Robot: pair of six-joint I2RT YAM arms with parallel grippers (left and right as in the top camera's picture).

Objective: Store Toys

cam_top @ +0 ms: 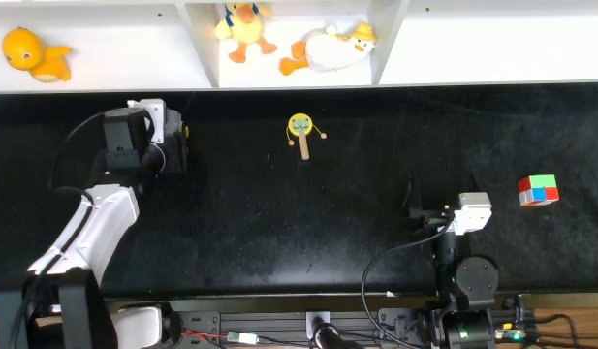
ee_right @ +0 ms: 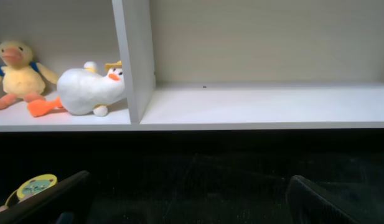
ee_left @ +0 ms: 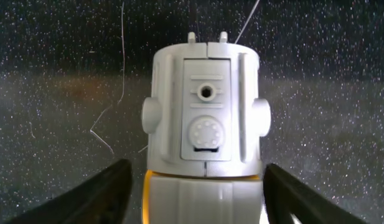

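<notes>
lab bench: black mat (cam_top: 357,213), white cubby shelf (cam_top: 202,48), cabling (cam_top: 395,257)

You are looking straight down in the top view on the black speckled tabletop (cam_top: 357,223), with the white compartmented shelf unit (cam_top: 492,44) along its far edge. Your left wrist camera is sitting very close to a white plastic robot toy (ee_left: 206,118), facing that tabletop. Your right wrist camera is sitting low and farther back, facing the shelf and sharing the yellow plush duck (ee_right: 17,78) and white plush duck (ee_right: 86,92) with the top view.
</notes>
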